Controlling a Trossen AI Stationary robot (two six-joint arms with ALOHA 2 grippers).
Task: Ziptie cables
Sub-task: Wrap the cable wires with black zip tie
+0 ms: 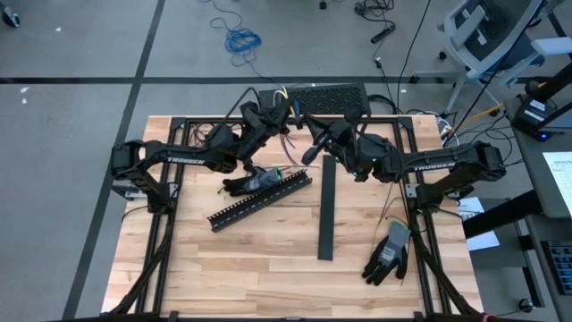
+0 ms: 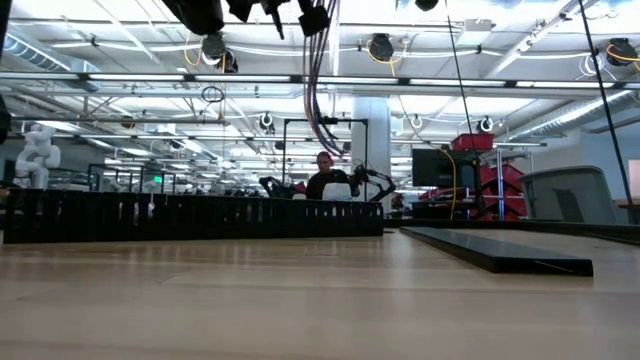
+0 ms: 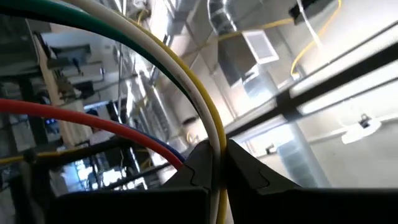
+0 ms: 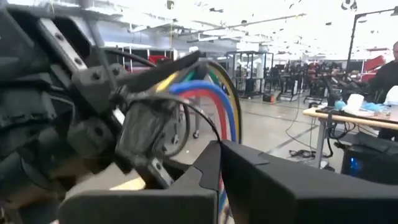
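Note:
The cables (image 2: 320,90) are a bundle of thin white, yellow, green, red and blue wires, held up in the air over the table's far middle (image 1: 288,125). My left gripper (image 3: 216,163) is shut on them from the left (image 1: 268,114). My right gripper (image 4: 219,171) is shut on the tail of a thin black tie beside them, close to the left gripper, whose dark body fills the left of the right wrist view. A thin black loop (image 4: 198,118) lies by the wires there. In the low view the wires hang down from the left gripper at the picture's top. My left gripper pinches the white and yellow wires (image 3: 213,134) between its two fingers; the green, red and blue wires arc past the fingers (image 3: 193,171). The bundle is lifted clear of the table. My right gripper has the blue, red, green and yellow wires (image 4: 214,109) curving down behind its shut fingers (image 4: 249,180). The wires arc from the left gripper down past the right one's fingers, clear of the table.
The black slotted duct (image 1: 259,201) lies slanting on the table left of centre, with a dark glove (image 1: 243,184) at its far end. A flat black lid strip (image 1: 327,210) lies at centre. Another glove (image 1: 389,255) is near the right edge. A person (image 2: 325,180) sits far behind.

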